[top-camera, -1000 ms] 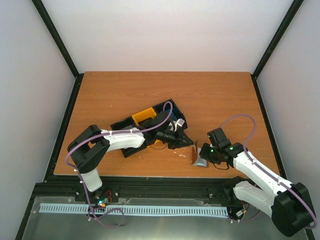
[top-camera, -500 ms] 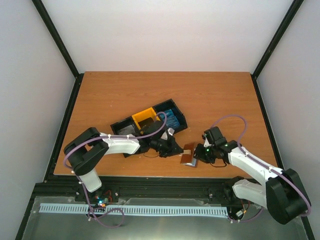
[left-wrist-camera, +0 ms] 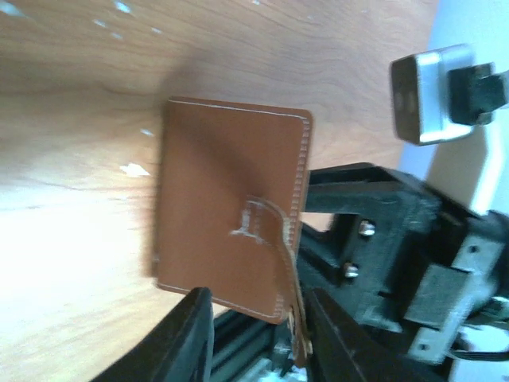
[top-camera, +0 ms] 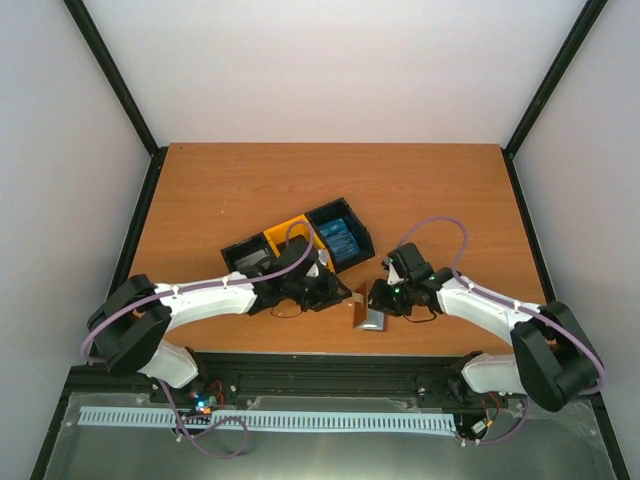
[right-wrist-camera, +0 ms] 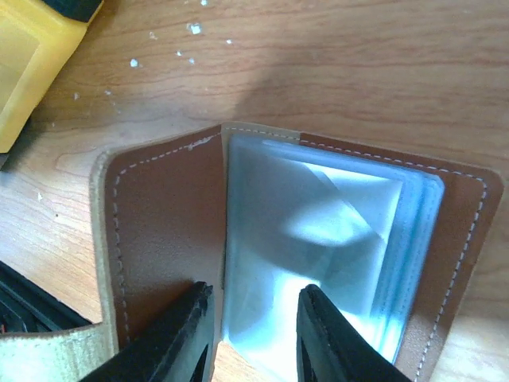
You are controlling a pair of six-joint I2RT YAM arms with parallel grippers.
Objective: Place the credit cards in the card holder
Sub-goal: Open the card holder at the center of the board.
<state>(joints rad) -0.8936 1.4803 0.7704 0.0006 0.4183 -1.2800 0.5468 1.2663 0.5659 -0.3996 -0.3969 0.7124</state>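
Note:
The brown card holder lies open near the table's front edge, one flap standing up and the pale blue-grey pockets facing the right arm. My left gripper is open just left of it. In the left wrist view its fingers straddle the lower corner and strap of the brown outer flap. My right gripper is open at the holder's right. In the right wrist view one finger is over the brown flap and the other over the pockets. Blue credit cards lie in the tray.
The black-and-yellow three-compartment tray sits just behind the left gripper, and its yellow corner shows in the right wrist view. The table's front edge and the black frame rail run right below the card holder.
The card holder has shifted left along the front edge with the right gripper following it. The left gripper has moved left along with the holder, staying at its left side.

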